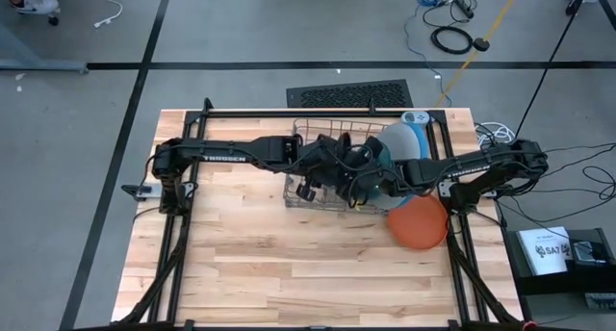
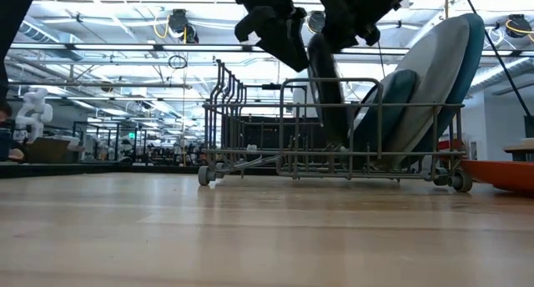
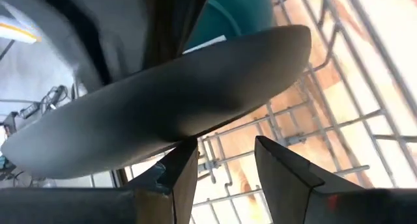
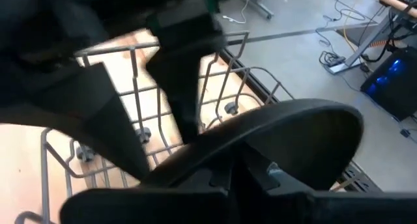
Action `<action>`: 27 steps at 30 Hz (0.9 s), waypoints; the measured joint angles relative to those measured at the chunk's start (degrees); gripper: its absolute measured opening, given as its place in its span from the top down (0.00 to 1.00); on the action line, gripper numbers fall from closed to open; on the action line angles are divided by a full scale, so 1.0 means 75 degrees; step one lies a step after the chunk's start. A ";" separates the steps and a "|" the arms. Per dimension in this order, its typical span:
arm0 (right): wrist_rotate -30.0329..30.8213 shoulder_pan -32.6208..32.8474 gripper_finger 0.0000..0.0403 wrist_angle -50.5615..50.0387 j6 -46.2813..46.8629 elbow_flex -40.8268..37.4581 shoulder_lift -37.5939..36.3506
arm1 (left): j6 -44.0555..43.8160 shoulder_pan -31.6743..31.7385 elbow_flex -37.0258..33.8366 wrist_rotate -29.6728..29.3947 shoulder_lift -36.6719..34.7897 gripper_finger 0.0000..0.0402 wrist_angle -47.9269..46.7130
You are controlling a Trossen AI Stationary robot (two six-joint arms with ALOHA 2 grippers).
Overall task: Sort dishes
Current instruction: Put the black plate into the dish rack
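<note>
Both arms meet over the wire rack [image 1: 332, 172]. The right gripper [image 4: 244, 168] is clamped on the rim of a black plate [image 4: 280, 136] standing upright in the rack; the left gripper [image 3: 225, 162], jaws parted, waits just below its edge. Best practice would be to seat the plate squarely between tines before letting go. An orange plate [image 1: 419, 222] lies outside on the table [image 1: 289, 273]. The slot beneath is hidden.

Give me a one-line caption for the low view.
The right arm holds a black plate upright over the wire rack.
</note>
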 joint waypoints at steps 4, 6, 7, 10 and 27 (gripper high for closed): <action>-0.0161 -0.0012 1.00 0.0251 -0.0339 -0.0003 0.0006 | 0.0009 -0.0020 0.0000 0.0022 -0.0013 0.62 -0.0049; -0.0163 -0.0040 1.00 0.0339 -0.0352 -0.0006 0.0012 | 0.0009 -0.0025 0.0000 0.0019 -0.0027 0.62 -0.0070; -0.0181 -0.0071 1.00 0.0307 -0.0241 -0.0006 0.0010 | 0.0009 -0.0025 0.0000 0.0017 -0.0030 0.62 -0.0065; -0.0260 -0.0144 1.00 0.0167 0.0195 -0.0006 0.0009 | 0.0009 -0.0025 0.0000 0.0016 -0.0027 0.62 -0.0040; -0.0362 -0.0181 1.00 0.0673 0.1085 -0.0003 0.0515 | 0.0157 -0.0021 0.0076 -0.0221 -0.0056 0.62 -0.0450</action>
